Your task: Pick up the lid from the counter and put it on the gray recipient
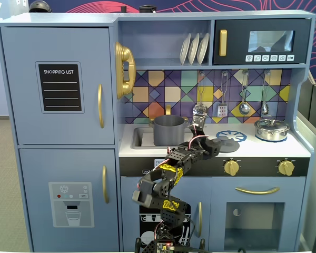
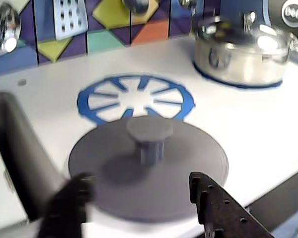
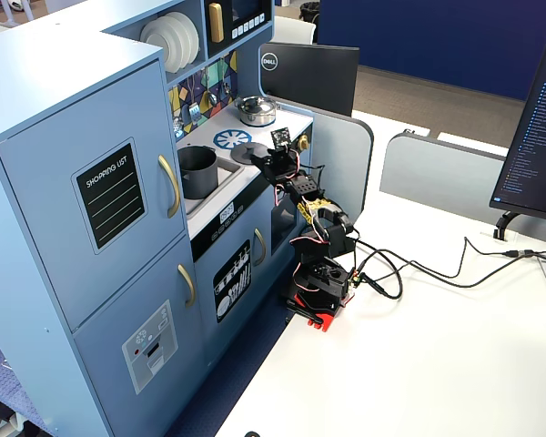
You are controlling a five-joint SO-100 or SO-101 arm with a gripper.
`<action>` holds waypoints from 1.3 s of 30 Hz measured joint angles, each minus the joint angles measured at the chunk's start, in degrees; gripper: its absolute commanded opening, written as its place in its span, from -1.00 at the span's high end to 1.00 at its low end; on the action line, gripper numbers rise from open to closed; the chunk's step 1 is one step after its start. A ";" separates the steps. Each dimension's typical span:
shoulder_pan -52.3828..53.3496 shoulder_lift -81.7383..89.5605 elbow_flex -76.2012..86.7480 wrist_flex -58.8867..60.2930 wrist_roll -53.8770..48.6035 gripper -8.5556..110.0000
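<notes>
Gray pot uncovered in the sink, lid on counter, hand spread.

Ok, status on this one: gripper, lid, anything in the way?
Gripper open, low over the lid, not gripping. Lid flat on the counter, beside the blue burner print. Gray pot uncovered in the sink; path looks clear.

At lower centre of the wrist view we see the flat dark-gray lid lying on the pale white counter, open worktop to its right. The shiny silver pot blocks the upper right; the sink recess drops away at left. In a fixed view, the matte gray cylindrical pot stands open-topped, left of centre.
</notes>
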 measured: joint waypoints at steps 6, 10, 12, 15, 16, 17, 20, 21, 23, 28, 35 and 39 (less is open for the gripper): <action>0.00 -8.96 -1.49 -6.50 2.02 0.26; 0.00 -13.80 -3.52 -10.37 3.60 0.27; 0.00 -15.82 -4.75 -11.69 3.87 0.28; 0.09 -18.81 -6.33 -13.89 3.87 0.30; 0.09 -19.86 -6.42 -14.77 3.87 0.31; 0.26 -21.09 -6.59 -15.91 3.87 0.32; 0.26 -24.35 -7.38 -18.81 3.87 0.33; 0.26 -25.40 -7.91 -19.34 3.87 0.33; 0.26 -27.69 -9.23 -20.04 3.87 0.34; 0.26 -33.40 -13.27 -22.15 4.22 0.36; 0.35 -38.32 -16.44 -23.47 4.92 0.42; 0.35 -39.64 -16.96 -23.73 5.54 0.49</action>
